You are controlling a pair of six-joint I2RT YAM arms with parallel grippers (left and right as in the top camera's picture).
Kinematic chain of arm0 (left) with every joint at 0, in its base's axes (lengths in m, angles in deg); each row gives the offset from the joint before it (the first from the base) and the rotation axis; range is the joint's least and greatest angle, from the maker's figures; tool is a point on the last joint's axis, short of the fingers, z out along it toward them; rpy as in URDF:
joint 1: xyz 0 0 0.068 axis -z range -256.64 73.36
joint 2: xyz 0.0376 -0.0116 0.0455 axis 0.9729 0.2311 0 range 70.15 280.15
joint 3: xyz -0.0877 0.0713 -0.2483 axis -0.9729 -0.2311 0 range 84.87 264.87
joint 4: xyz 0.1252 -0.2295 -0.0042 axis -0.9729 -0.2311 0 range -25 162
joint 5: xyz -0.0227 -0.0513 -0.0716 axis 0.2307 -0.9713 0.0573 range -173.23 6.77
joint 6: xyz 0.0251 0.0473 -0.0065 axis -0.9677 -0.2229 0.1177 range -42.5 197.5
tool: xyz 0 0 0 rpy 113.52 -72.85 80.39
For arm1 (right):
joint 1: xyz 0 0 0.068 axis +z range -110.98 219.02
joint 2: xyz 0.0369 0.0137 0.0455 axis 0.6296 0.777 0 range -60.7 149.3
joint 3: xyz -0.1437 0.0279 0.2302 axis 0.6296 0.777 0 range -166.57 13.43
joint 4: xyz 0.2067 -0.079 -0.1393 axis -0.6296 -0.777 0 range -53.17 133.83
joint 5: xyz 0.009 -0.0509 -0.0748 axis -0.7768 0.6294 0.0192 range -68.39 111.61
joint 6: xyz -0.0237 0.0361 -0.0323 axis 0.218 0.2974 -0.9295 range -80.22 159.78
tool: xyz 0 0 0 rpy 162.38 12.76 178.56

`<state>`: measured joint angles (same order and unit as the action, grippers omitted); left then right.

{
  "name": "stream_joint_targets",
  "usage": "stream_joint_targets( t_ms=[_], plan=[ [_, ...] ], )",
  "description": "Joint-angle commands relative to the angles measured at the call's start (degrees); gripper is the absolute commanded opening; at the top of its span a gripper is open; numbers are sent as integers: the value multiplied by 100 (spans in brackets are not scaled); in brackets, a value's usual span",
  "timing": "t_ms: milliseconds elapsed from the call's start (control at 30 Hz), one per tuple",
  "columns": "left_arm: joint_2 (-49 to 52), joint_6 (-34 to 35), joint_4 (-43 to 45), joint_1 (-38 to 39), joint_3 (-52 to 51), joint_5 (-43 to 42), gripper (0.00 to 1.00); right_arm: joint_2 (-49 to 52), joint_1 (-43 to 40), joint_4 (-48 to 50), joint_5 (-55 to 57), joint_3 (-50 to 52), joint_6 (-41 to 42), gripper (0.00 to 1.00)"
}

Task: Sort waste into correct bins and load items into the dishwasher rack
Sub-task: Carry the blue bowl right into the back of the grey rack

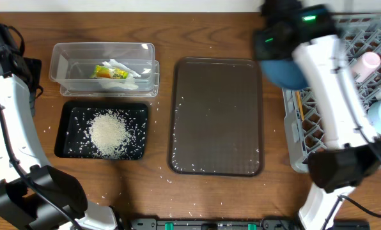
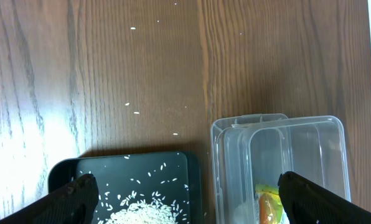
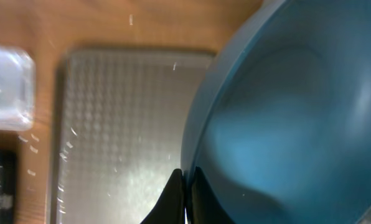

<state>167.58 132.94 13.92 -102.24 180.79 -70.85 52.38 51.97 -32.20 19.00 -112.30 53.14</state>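
Dark-blue bowl (image 1: 281,71) looks like your last item: right gripper (image 3: 187,180) clamped on its rim, beside rack (image 1: 376,32) at right edge. Rice (image 1: 107,133) in black tray (image 1: 69,112), napkin (image 1: 130,69) plus wrapper (image 1: 109,73) in clear container (image 1: 59,57), near left edge. Left gripper (image 2: 188,186) wide open, empty.

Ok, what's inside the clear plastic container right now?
The clear container holds a yellow-green snack wrapper beside a crumpled white napkin. Anything beneath those two is covered and cannot be seen.
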Motion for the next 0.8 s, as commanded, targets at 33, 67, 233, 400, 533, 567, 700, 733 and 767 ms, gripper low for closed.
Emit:
stream_joint_targets(
  t_ms=[33, 67, 233, 400, 533, 567, 700, 733, 767],
  plan=[
    [42, -50, -17, -9, -7, 72, 95, -297, -1241, 417, -2927, -160, -903, 1],
    [42, -50, -15, -9, -7, 72, 95, -267, -1510, 577, -3541, -149, -997, 1],
    [42, -50, -15, -9, -7, 72, 95, -138, -2393, 1397, -5735, -68, -1088, 1],
    [42, -50, -17, -9, -7, 72, 95, 39, -2638, 1788, -6196, -46, -1058, 1],
    [42, -50, -15, -9, -7, 74, 95, 319, -2638, 1947, -6201, -44, -811, 1],
    [42, -50, -15, -9, -7, 74, 95, 396, -2640, 1989, -6199, -44, -778, 1],
    [42, -50, -15, -9, -7, 74, 95, 737, -2673, 2234, -6293, -42, -509, 1],
    [42, -50, -15, -9, -7, 72, 95, 817, -2686, 2319, -6389, -44, -442, 1],
    [42, -50, -15, -9, -7, 72, 95, 914, -2706, 2426, -6526, -42, -363, 1]
  ],
)
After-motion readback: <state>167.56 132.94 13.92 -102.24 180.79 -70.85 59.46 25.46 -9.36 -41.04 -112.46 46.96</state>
